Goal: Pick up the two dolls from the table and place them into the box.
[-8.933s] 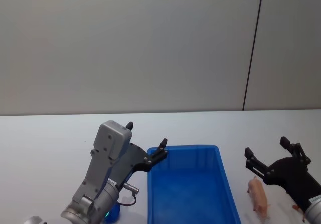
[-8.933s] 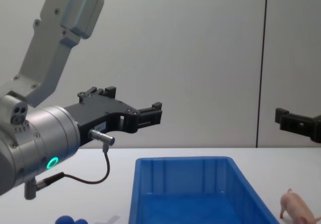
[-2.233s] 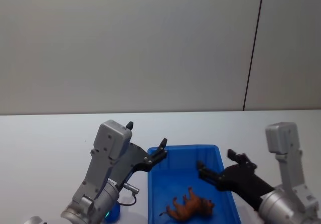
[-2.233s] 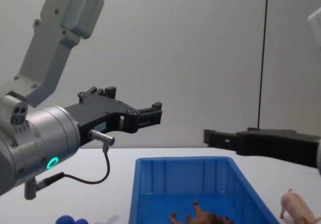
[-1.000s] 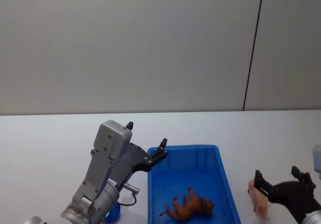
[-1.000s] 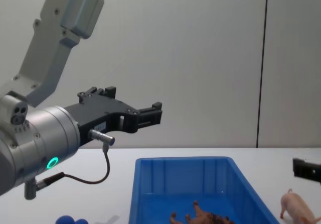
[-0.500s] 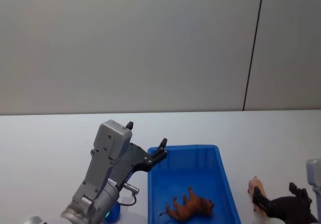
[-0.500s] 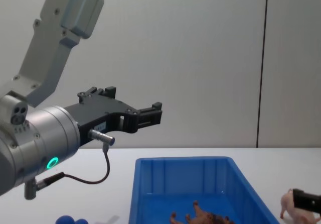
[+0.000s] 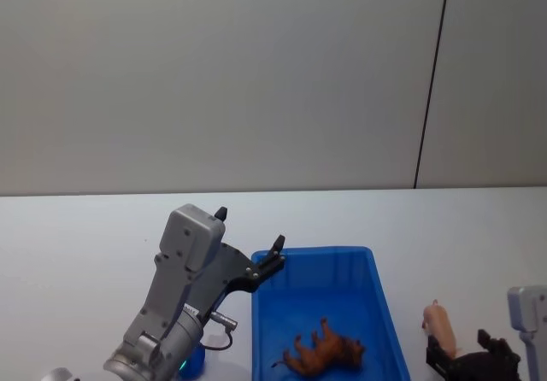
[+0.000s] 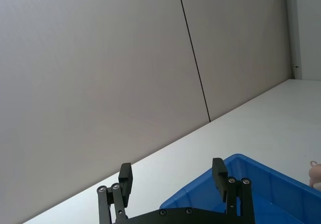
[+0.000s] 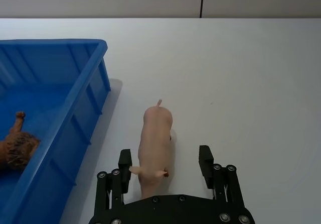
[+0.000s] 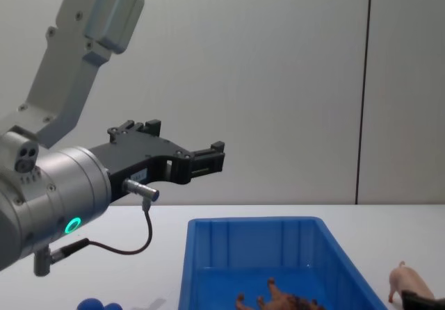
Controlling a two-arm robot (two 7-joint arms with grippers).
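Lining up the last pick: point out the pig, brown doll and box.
pig (image 11: 155,138), right wrist view, on its back.
brown doll (image 9: 329,353), head view, on its body.
box (image 9: 329,250), head view, on its far rim.

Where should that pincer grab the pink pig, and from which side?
Probably the pig across its head and neck, a finger on each side, from the near end: it stands long and narrow on the table, and the open right pincer straddles its head end; left pincer idles by the box.
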